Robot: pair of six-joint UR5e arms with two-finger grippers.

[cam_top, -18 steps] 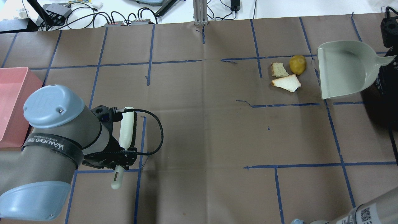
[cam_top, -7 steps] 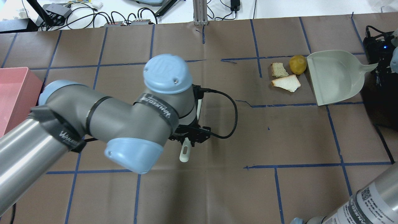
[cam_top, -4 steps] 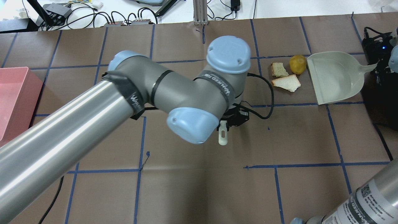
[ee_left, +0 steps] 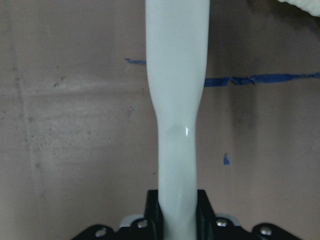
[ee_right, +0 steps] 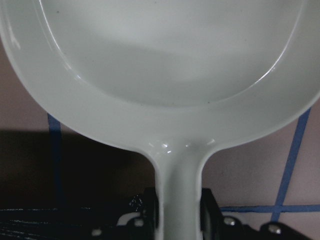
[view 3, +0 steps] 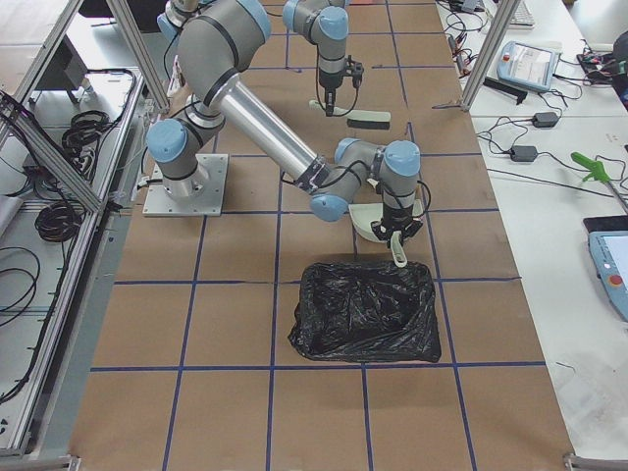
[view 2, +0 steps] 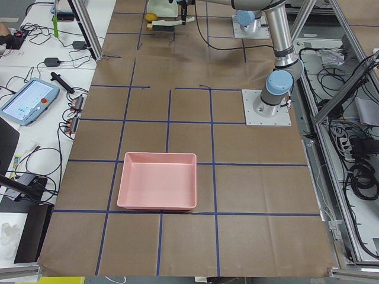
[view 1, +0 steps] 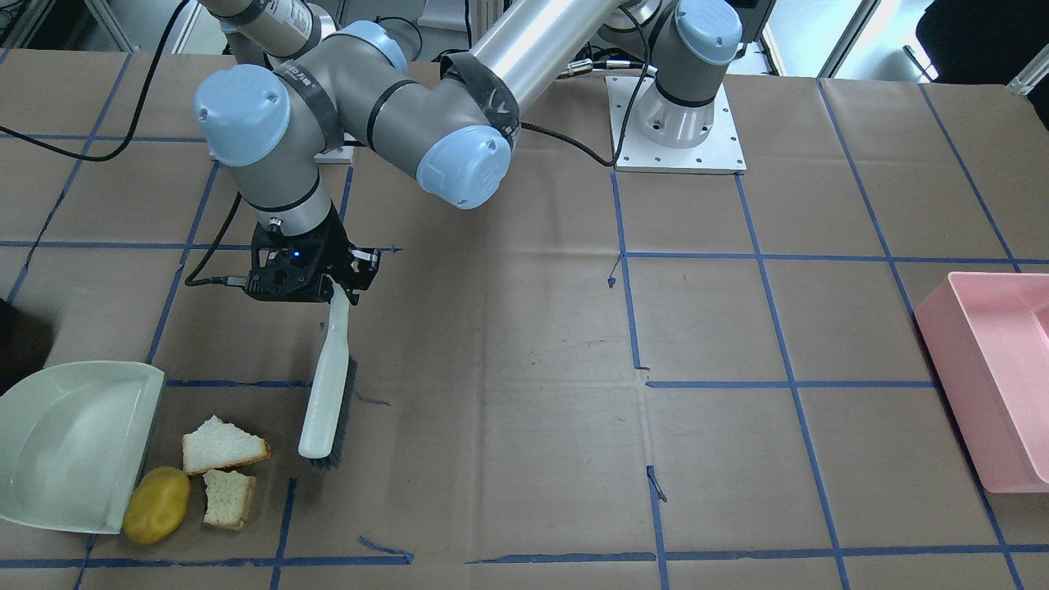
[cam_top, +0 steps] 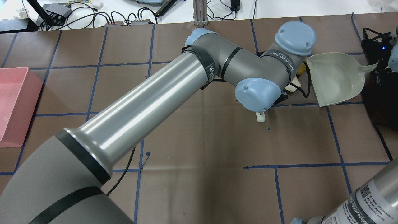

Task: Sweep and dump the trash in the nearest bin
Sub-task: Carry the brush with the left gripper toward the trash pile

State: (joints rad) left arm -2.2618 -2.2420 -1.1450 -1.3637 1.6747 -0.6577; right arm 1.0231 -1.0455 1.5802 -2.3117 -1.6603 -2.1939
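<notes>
left arm (cam_top: 149, 96) outstretched, its end effector (view 1: 333, 285) tight on the brush (view 1: 326, 401); right end effector (ee_right: 180, 212) seemingly tight on the dustpan (ee_right: 165, 65)

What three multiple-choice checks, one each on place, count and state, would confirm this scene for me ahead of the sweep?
1. Where does the trash lie relative to the dustpan and the brush?
A. inside the dustpan
B. between them
C. on the far side of the brush from the dustpan

2. How many trash pieces are there?
A. two
B. five
C. three

3. What is the left gripper doing?
A. shut on the brush handle
B. open and empty
C. shut on the dustpan handle

Key:
1 B: the front-facing view shows the dustpan on one side of the pieces and the brush on the other.
2 C: two bread pieces and one yellow lump.
3 A: the left wrist view shows the white handle clamped in it.
</notes>
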